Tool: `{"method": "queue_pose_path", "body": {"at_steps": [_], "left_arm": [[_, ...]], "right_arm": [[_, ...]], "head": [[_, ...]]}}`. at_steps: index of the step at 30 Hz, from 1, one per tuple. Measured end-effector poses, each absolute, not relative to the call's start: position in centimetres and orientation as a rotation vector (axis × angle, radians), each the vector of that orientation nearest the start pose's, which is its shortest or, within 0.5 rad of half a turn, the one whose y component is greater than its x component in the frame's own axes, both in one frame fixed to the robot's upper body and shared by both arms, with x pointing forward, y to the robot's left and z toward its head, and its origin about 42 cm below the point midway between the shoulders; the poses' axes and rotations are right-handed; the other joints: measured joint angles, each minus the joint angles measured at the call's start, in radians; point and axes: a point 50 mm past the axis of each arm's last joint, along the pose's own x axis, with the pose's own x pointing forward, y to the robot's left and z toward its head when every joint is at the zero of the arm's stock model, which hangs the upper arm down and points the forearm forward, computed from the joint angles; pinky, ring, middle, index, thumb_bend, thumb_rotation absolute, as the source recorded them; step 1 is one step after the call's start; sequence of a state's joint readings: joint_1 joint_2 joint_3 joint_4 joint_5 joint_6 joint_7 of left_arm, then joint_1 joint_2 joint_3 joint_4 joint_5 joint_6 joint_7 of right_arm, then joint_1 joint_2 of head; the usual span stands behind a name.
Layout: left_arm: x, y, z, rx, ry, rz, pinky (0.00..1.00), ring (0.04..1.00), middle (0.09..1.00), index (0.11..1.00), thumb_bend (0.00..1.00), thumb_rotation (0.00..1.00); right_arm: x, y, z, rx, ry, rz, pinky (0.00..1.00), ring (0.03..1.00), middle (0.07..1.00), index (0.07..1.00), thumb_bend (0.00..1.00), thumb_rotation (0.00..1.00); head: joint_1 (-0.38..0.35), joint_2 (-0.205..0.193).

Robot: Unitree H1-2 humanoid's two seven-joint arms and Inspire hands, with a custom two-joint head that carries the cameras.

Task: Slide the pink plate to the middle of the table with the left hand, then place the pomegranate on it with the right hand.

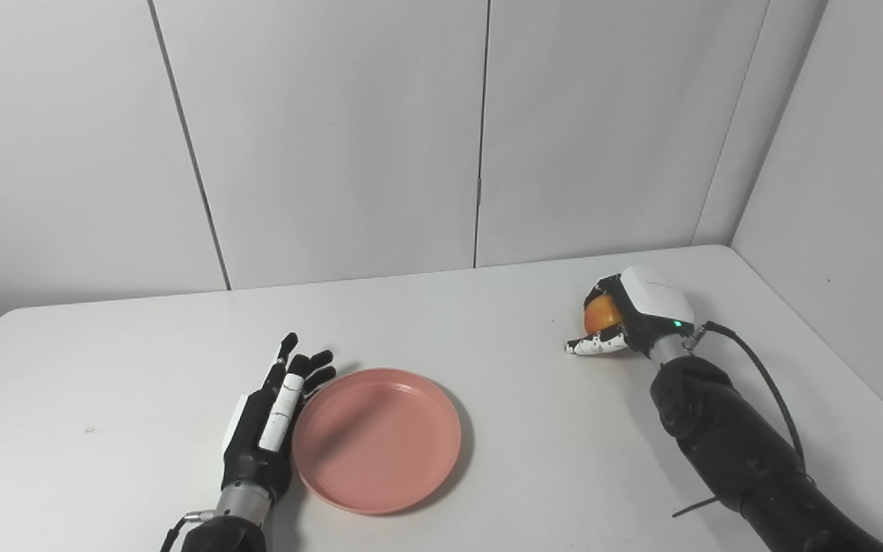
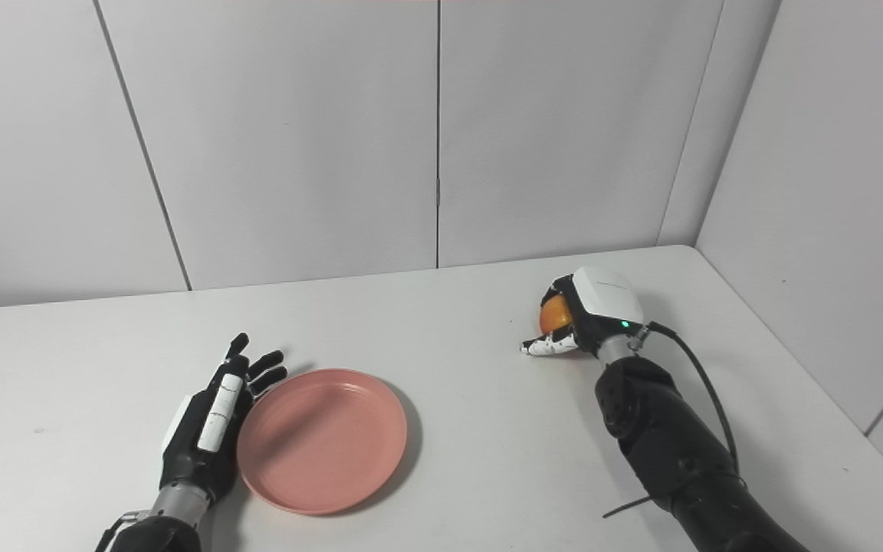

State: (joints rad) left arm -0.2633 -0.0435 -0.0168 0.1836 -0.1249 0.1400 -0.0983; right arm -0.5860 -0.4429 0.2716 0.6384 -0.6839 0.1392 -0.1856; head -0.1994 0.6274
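The pink plate [image 1: 377, 438] lies flat on the white table [image 1: 487, 345], left of centre and toward the front. My left hand [image 1: 273, 418] stands edge-on against the plate's left rim, fingers straight and apart, holding nothing. At the back right, my right hand [image 1: 629, 314] is curled over the orange-red pomegranate [image 1: 601, 313], which rests on the table. Its fingers wrap the far side and the thumb lies along the near side. Most of the fruit is hidden by the hand.
White wall panels close off the back and the right side of the table. A black cable [image 1: 763, 383] loops from the right wrist along the forearm. The table's front edge is out of view.
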Motion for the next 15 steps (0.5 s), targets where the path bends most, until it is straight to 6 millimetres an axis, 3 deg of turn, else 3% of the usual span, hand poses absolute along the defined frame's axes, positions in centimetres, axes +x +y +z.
{"method": "queue_pose_path", "body": {"at_steps": [9, 15], "left_arm": [[36.5, 15.9, 11.9, -0.153, 0.067, -0.205, 0.81, 0.827, 0.832, 0.985, 0.88, 0.78], [36.4, 15.9, 12.0, -0.153, 0.064, -0.205, 0.81, 0.834, 0.839, 0.988, 0.88, 0.77]], "right_arm": [[46.0, -33.0, 16.0, -1.255, 0.048, -0.091, 0.17, 0.221, 0.287, 0.471, 0.51, 0.15], [45.9, -31.5, 17.2, -1.246, 0.013, -0.019, 0.2, 0.249, 0.315, 0.472, 0.51, 0.15]], "head": [[0.002, 0.003], [0.02, 0.008]]}}
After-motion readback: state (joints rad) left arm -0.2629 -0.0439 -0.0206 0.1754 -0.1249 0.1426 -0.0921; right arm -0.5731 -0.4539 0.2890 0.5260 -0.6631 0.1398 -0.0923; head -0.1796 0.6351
